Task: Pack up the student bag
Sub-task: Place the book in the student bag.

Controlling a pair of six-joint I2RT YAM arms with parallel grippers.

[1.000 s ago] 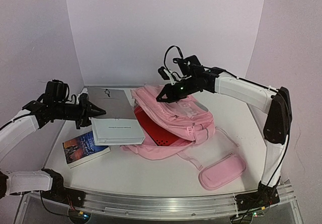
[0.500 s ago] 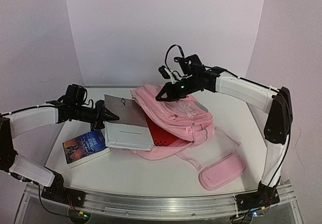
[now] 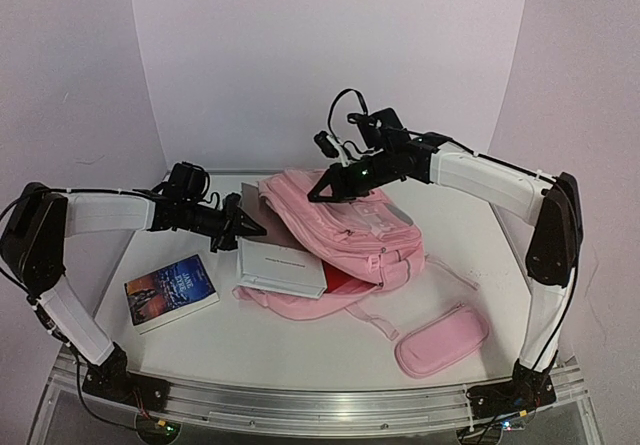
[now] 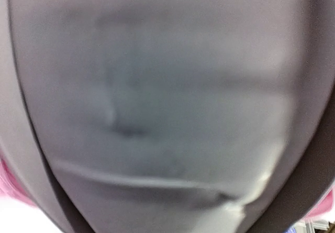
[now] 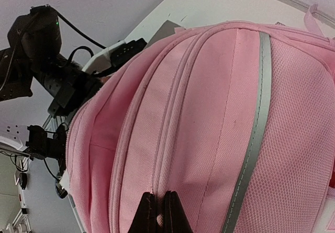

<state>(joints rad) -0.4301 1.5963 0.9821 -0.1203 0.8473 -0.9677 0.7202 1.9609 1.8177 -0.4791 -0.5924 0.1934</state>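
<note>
R arm: right hand (image 3: 322, 193) is pinched tight on the top fabric of the student bag (image 3: 360, 227). The wrist view shows both tips together at the frame's bottom edge (image 5: 159, 214) with pink cloth (image 5: 209, 112) bunched betw. them. Prob. reason: lifting the upper flap so the mouth gapes toward the other arm. The bag lies on its side on the table (image 3: 300, 355), directly under and ahead of this hand, opening facing L.

L arm: left hand (image 3: 248, 228) is stretched out low, tips aimed at the opening. A white booklet (image 3: 283, 267) lies just below and ahead of the tips, far end tucked under the raised flap, near end sticking out. So it looks part-way in, w/ a sliver of a red folder-like item showing past it. A grey slab (image 3: 268, 208) sits right by the tips on their far side. It fills the L wrist view (image 4: 167, 112), all blur, so I can't tell if this hand is open, closed or holding it.

Other stuff: a paperback (image 3: 170, 291) is below and behind the L hand, flat and apart from the bag. A pink pencil case (image 3: 442, 338) is well below the R hand, near the table's front edge.

In the way, my guess: the flap sags low over the booklet, so the mouth is narrow. Booklet and grey slab crowd the same gap.
</note>
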